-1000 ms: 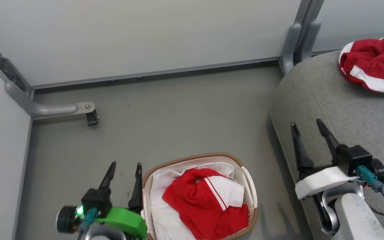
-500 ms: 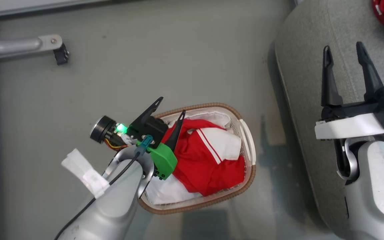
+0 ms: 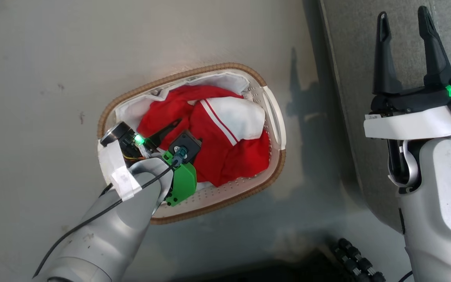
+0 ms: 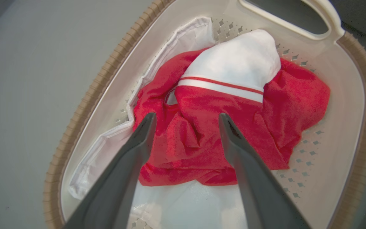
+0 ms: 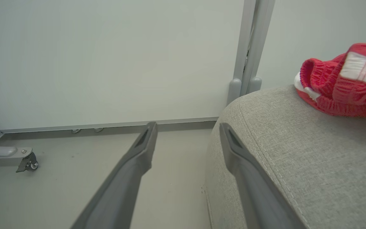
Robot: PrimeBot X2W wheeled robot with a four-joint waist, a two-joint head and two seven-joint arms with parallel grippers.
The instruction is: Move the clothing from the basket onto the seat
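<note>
Left claw (image 4: 186,117) hanging spread wide inside basket (image 3: 178,74), fingers pointing down at red garment (image 3: 225,156). Gripping nothing; contact with cloth unclear. Garment lying bunched in basket's middle, white panel toward handle end, resting on white liner (image 4: 183,203). Basket sitting on grey floor (image 3: 45,78), just beside seat (image 5: 297,152). Right claw (image 3: 402,13) hovering spread and empty at seat's rounded corner edge. Second red garment (image 5: 345,82) lying on seat near far edge, by wall (image 5: 106,63).
</note>
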